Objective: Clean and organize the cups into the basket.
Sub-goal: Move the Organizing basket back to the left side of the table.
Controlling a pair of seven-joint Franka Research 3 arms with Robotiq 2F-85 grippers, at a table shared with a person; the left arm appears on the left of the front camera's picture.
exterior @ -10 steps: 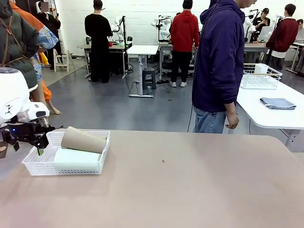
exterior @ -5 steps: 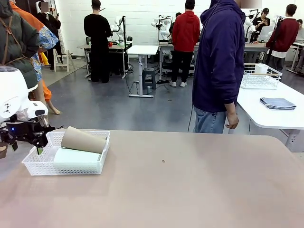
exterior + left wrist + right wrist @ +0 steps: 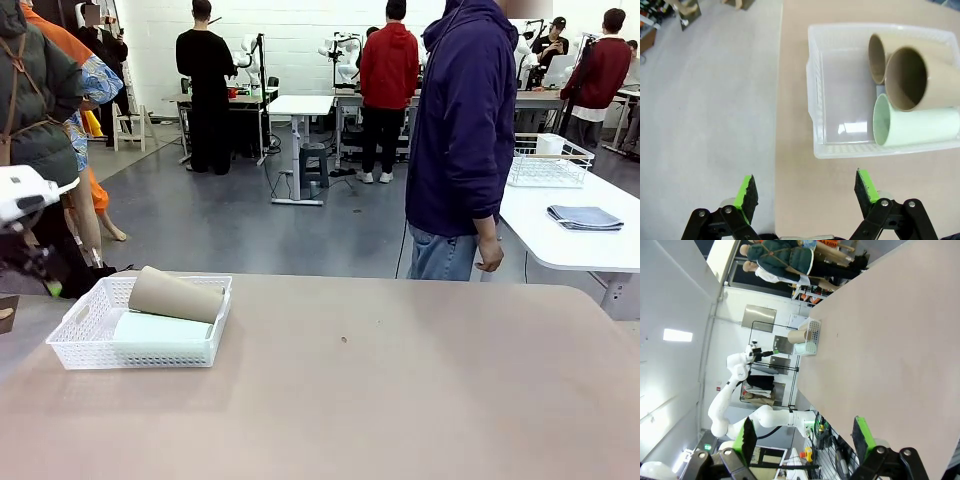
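The white mesh basket (image 3: 85,348) sits at the table's left with all three cups lying on their sides in it. A tan cup (image 3: 175,294) rests on top of the mint cup (image 3: 160,328). From above, the basket (image 3: 815,100) holds two tan cups (image 3: 877,57) (image 3: 922,80) and the mint one (image 3: 917,125), mouths toward its bare half. My left gripper (image 3: 806,189) hangs open and empty above the table edge, just short of the basket. Its arm (image 3: 20,192) is at the far left. My right gripper (image 3: 805,436) is open over bare table, far from the basket (image 3: 812,332).
A person in a dark blue hoodie (image 3: 460,130) stands at the table's far side, hands down. A second white table at the right carries a wire basket (image 3: 548,160) and a folded grey cloth (image 3: 585,216). A small speck (image 3: 343,340) marks the tabletop's middle.
My left arm has risen and drawn back leftward, away from the basket's left end. The cups and basket have stayed put.
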